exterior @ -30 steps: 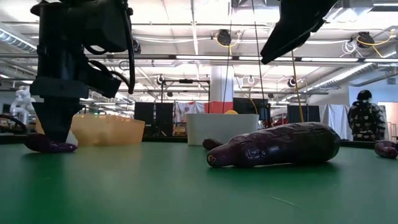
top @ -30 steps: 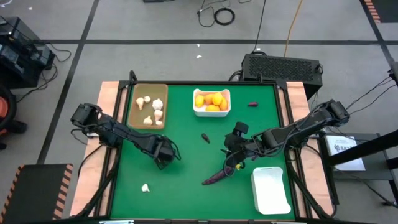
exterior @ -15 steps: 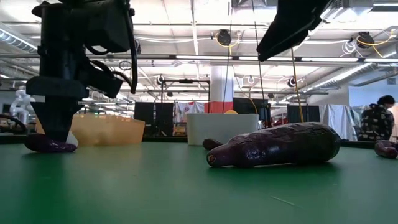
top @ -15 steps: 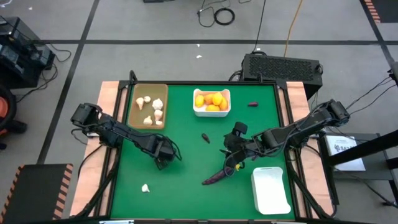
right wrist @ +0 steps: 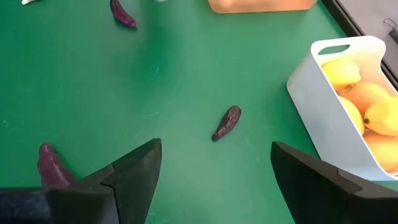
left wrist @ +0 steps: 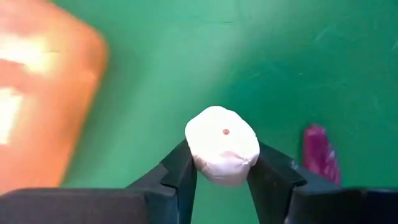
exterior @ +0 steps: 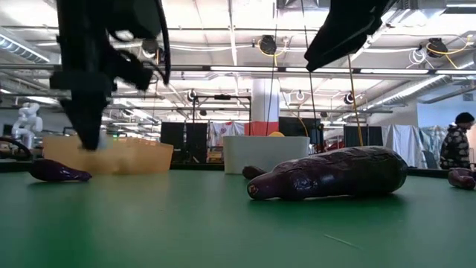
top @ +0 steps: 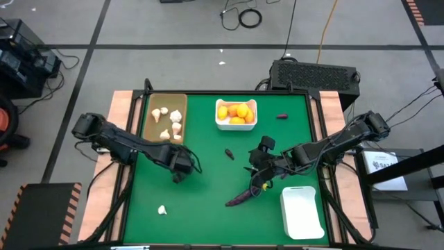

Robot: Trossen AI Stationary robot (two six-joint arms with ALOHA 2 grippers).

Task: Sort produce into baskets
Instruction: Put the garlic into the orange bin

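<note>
Left gripper (left wrist: 222, 177) clenches a garlic bulb (left wrist: 222, 152) — white, rounded, tiny reddish dot.

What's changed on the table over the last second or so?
The left gripper has closed on a white garlic bulb and lifted it off the green table, shifting slightly toward the tan tray. The small purple piece beside it stayed down. The right gripper, the long eggplant and both white bins stayed put.

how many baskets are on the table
3. Flat tan tray at upper left in the high view; white plastic bin holding yellow fruit at upper centre; empty white plastic bin at lower right. None seem hidden.
</note>
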